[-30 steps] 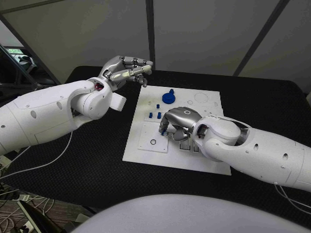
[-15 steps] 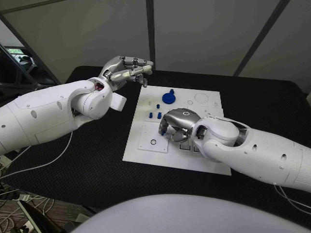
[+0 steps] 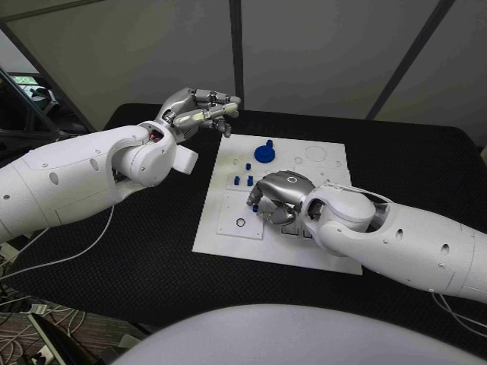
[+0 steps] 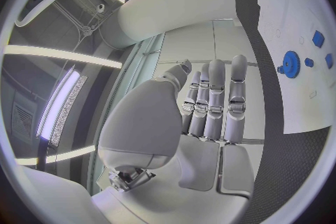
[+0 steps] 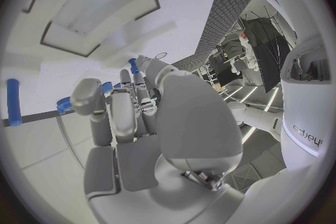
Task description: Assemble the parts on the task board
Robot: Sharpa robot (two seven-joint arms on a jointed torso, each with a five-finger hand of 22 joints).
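My right hand hangs low over the middle of the task board, the white plate on the black bench. From the wrist, its fingers are drawn close together and curled forward above the board. A small blue peg shows at their tips, but I cannot tell whether it is pinched or merely behind them. A longer blue pin stands upright on the white surface off to one side.

Just beyond the hand, three short blue pieces stand near each other on the board. Past them the blue gear sits toward the far edge, beside two round outlines.

Farthest out, my left hand is raised off the board's far left corner. Its fingers are straight, side by side and holding nothing.

My judgement is that these parts are light, rigid plastic, smooth enough to slip or tip if nudged. The pegs call for a fingertip pinch across the shank, kept upright. The gear is best taken by its raised hub or across the toothed rim. The board itself may slide on the bench if pushed sideways.
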